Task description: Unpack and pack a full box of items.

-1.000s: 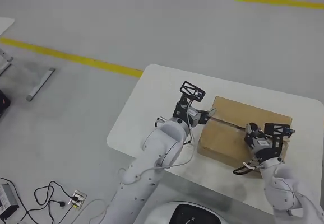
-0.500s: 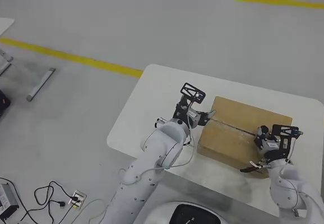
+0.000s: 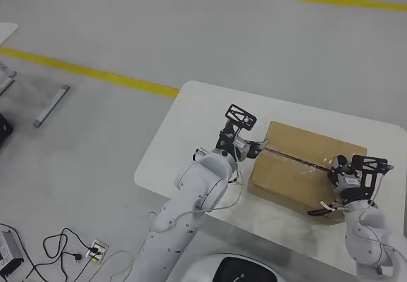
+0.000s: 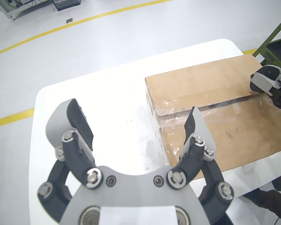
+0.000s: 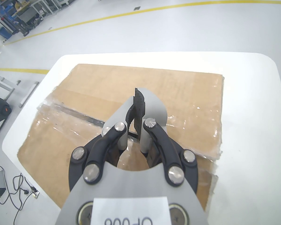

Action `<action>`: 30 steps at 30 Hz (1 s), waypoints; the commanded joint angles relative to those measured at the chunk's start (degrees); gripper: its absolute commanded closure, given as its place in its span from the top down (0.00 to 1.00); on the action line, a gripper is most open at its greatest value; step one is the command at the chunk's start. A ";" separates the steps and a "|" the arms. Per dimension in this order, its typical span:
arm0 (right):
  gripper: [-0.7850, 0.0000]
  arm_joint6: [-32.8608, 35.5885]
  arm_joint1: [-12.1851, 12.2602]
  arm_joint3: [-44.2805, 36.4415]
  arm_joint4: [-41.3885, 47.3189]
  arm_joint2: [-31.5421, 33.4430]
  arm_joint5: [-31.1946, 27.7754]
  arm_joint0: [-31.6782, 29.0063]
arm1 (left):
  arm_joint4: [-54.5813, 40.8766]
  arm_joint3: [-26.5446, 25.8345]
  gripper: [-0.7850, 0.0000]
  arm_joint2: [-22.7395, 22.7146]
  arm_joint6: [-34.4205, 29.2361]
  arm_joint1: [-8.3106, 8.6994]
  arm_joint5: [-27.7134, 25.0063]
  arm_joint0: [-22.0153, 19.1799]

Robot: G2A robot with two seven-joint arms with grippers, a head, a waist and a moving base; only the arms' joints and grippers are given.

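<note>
A closed cardboard box lies on the white table, its flaps sealed by clear tape along a dark middle seam. My left gripper hovers open at the box's left end, level with the seam; in the left wrist view the gripper holds nothing, and one finger stands over the box. My right gripper is shut at the seam near the box's right end, with nothing visibly held. In the right wrist view its closed gripper points about level over the taped box top.
Bare table surface lies left of the box, with a narrower strip on the far side. Cables and a power adapter lie on the floor below left. A yellow floor line runs behind the table.
My right gripper has slid along the seam toward the box's right end, staying shut. The left arm and the box have kept still.
</note>
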 commanded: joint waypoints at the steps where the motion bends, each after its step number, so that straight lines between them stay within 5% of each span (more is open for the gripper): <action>1: 0.00 -0.17 -0.05 0.59 0.32 0.15 0.17 -0.14 | -0.06 0.02 1.00 0.00 -0.15 0.04 -0.15 -0.07; 10: 0.00 -3.02 -0.18 -0.96 3.97 3.48 1.30 0.04 | -0.30 -0.09 1.00 0.22 1.23 0.28 -1.08 0.19; 21: 0.00 -2.81 1.70 -12.40 5.16 20.40 -2.61 -9.99 | 7.72 -1.87 1.00 1.83 22.15 1.26 -3.50 7.69; 30: 0.00 -2.16 1.97 -14.99 5.83 23.32 -4.43 -13.22 | 11.97 -1.85 1.00 2.89 23.96 1.49 -2.89 9.29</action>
